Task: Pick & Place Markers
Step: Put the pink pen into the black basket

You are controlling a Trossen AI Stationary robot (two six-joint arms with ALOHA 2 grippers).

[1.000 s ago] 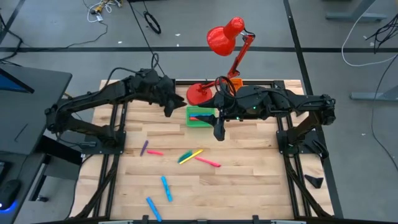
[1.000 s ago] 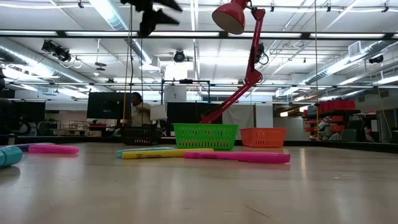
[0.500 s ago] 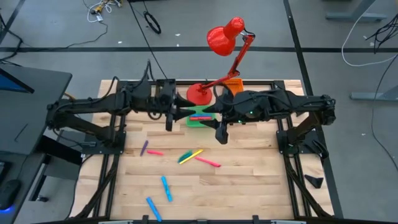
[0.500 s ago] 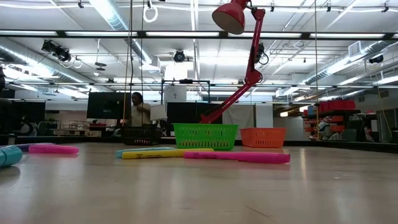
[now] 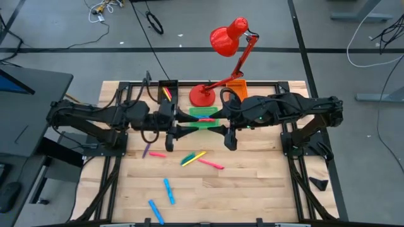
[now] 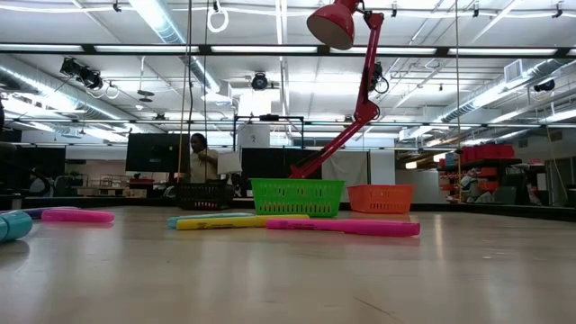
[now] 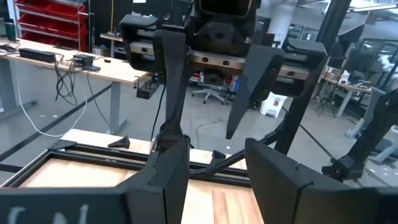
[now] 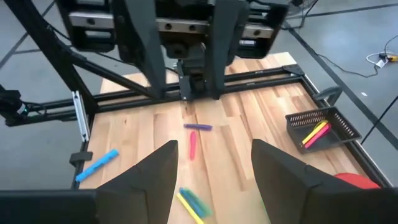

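High view: black bin (image 5: 165, 92) with pink and yellow markers (image 5: 166, 94) inside.

A red lamp (image 5: 228, 36) stands at the desk's (image 5: 252, 189) far edge, its base (image 5: 202, 95) between a black bin (image 5: 165, 92) and an orange bin (image 5: 236, 86). A green bin (image 5: 203, 118) sits just nearer.

You have a worktop (image 5: 252, 189) of pale matt wood planks, a glossy red lamp (image 5: 226, 38), and smooth plastic markers (image 5: 211, 164).
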